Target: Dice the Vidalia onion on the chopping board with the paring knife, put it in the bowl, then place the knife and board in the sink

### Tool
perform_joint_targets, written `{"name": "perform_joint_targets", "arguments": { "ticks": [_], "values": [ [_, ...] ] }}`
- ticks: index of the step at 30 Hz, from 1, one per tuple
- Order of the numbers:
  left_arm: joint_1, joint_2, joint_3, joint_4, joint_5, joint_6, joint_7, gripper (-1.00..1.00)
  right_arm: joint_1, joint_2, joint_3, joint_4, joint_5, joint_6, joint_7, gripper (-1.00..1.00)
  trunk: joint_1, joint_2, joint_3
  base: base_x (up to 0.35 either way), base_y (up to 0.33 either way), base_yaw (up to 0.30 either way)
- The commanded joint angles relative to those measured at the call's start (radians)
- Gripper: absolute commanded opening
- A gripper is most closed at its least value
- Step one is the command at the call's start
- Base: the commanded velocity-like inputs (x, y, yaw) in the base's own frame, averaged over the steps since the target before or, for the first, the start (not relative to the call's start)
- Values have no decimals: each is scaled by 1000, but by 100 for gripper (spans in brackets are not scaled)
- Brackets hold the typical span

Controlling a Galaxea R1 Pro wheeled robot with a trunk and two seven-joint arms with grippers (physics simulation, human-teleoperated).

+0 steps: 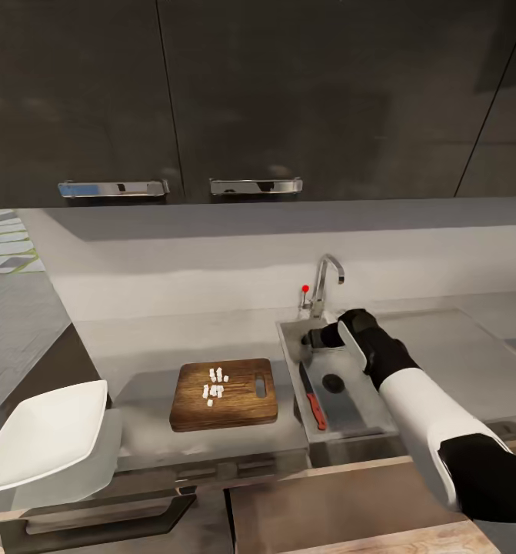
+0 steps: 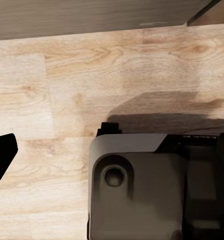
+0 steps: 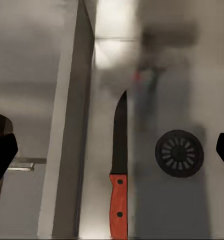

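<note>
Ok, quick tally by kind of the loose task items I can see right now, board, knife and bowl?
Chopping board: 1, on the countertop, white onion dice on it
Paring knife: 1, lying in the sink
Bowl: 1, at the counter's left end
Total: 3

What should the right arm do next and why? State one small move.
Probably lift the right gripper out of the sink and swing it toward the chopping board. The paring knife already lies in the basin beside the drain, free of the open fingers, while the diced onion sits on the board, with the bowl apparently empty.
</note>
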Motion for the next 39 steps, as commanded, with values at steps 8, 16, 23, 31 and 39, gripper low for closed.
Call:
{"name": "perform_joint_targets", "arguments": {
  "ticks": [8, 16, 23, 31, 39],
  "values": [
    [-2, -1, -3, 5, 6, -8, 0, 100, -1, 2, -17, -60, -4, 81, -3, 100, 1, -2, -2, -214, 0, 0],
    [-2, -1, -3, 5, 6, -8, 0, 100, -1, 8, -16, -58, -12, 62, 11, 100, 1, -2, -2, -315, 47, 0],
    [-2, -1, -3, 5, 6, -8, 0, 100, -1, 14, -16, -53, -13, 49, 12, 100, 1, -2, -2, -74, 258, 0],
    [-2, -1, -3, 5, 6, -8, 0, 100, -1, 44, -16, -18, -7, 43, 9, 100, 1, -2, -2, -2, 275, 0],
    [-2, -1, -3, 5, 6, -8, 0, 100, -1, 45, -16, 97, -4, -88, 2, 100, 1, -2, -2, 0, 31, 0]
  ]
}}
